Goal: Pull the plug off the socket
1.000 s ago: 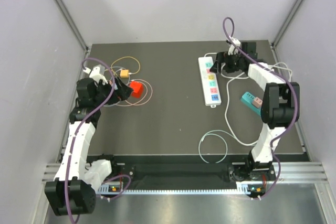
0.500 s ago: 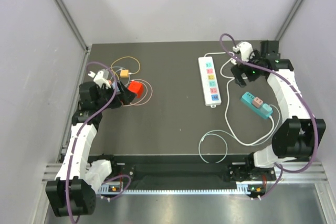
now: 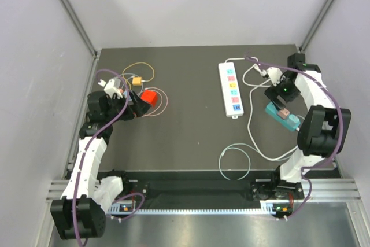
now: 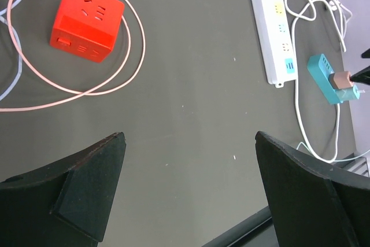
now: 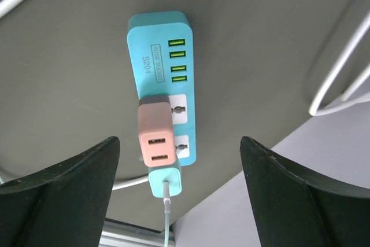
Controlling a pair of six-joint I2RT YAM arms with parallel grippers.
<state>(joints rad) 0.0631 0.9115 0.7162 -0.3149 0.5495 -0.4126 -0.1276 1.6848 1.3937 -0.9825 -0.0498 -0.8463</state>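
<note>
A teal socket strip (image 5: 162, 44) lies flat on the dark table at the right, with a pink plug (image 5: 155, 134) seated in its near end beside a teal cable head. My right gripper (image 5: 178, 141) is open and hovers above the pink plug, one finger on each side, touching nothing. In the top view the teal socket strip (image 3: 287, 120) and pink plug (image 3: 281, 111) sit just below my right gripper (image 3: 276, 94). My left gripper (image 3: 136, 103) is open and empty at the left; the socket strip (image 4: 321, 73) also shows in its wrist view.
A white power strip (image 3: 231, 89) lies left of the teal one, with white cable (image 3: 254, 137) looping around both. A red cube socket (image 3: 150, 97) and a small orange piece (image 3: 137, 80) with thin looped cords lie by the left gripper. The right wall is close.
My right gripper has swung from the far end of the white power strip toward the near right, and now hangs over the teal socket strip. The left arm has barely moved.
</note>
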